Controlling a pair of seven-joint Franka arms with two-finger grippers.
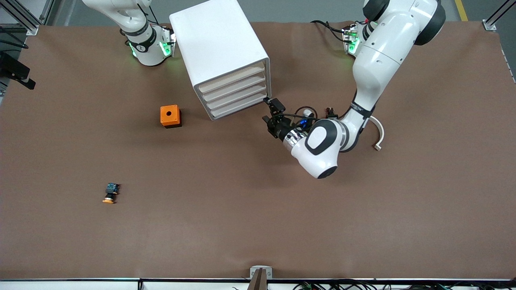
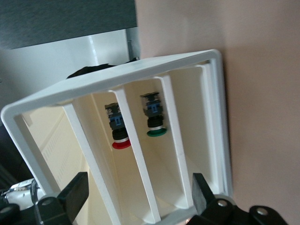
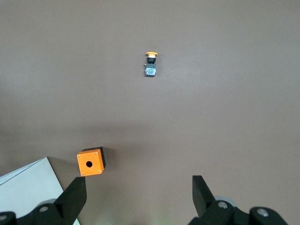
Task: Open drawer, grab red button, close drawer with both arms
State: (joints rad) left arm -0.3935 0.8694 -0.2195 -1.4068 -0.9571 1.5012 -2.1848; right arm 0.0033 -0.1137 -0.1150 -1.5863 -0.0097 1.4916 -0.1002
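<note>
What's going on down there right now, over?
Left gripper open at drawer unit. Right gripper open, waiting. Red button inside beside green button. Nothing blocking.

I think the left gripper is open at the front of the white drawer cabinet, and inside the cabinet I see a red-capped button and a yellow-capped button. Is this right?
Not quite. The left gripper is open at the front of the white drawer cabinet, but beside the red-capped button inside lies a green-capped button, not a yellow-capped one. The left wrist view shows this.
</note>
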